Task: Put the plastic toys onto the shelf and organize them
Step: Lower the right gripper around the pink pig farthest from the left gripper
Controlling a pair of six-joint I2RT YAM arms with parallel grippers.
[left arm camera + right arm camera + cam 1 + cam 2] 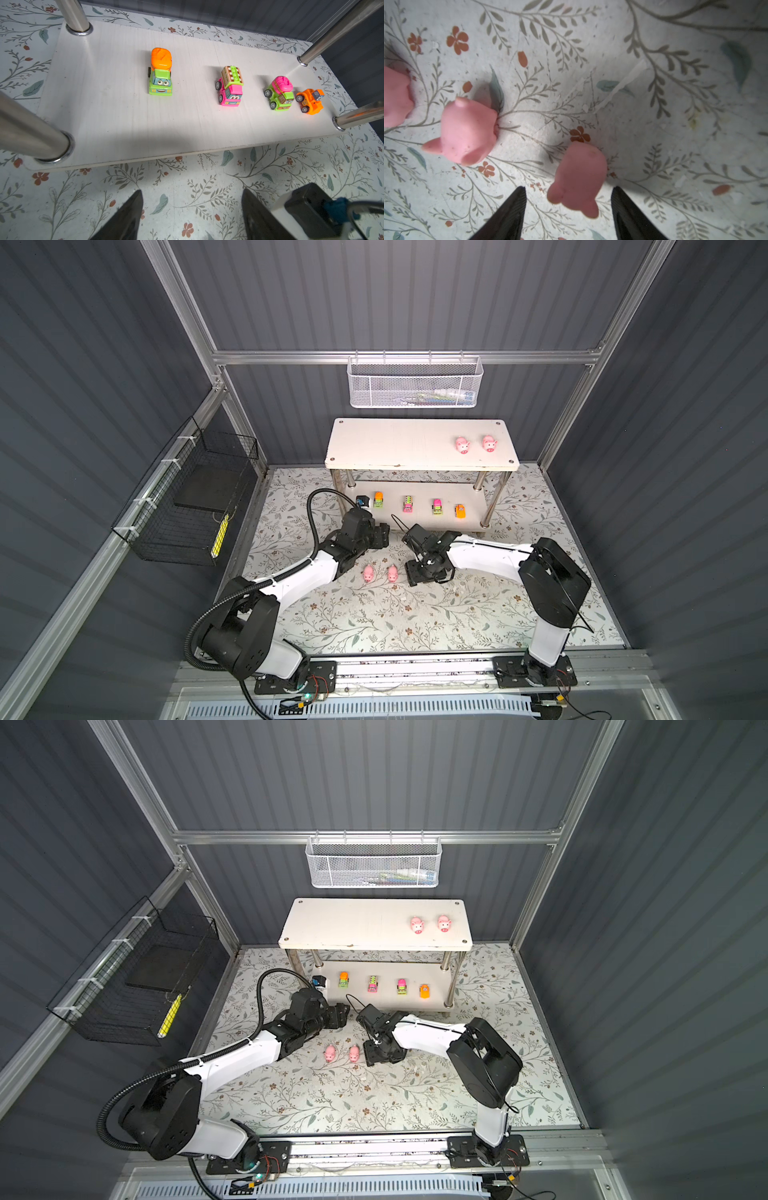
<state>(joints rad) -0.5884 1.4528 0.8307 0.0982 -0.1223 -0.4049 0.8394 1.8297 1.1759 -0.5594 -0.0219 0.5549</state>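
The white shelf (395, 443) stands at the back. Two pink pigs (462, 445) (489, 443) sit on its top board. Its lower board (104, 93) carries a row of toy vehicles: green with an orange drum (160, 72), pink (230, 87), green with a pink drum (280, 93) and orange (310, 100). Two pigs (368, 573) (392, 573) lie on the mat. My right gripper (569, 187) points down, open, over a third pig (579, 170) that lies between its fingers with gaps on both sides. My left gripper (191, 191) hangs open and empty in front of the lower board.
A white mesh basket (415, 383) hangs on the back wall and a black wire basket (187, 506) on the left wall. The right arm's wrist (307, 207) is close beside my left gripper. Shiny shelf posts (31, 128) stand at the board's corners.
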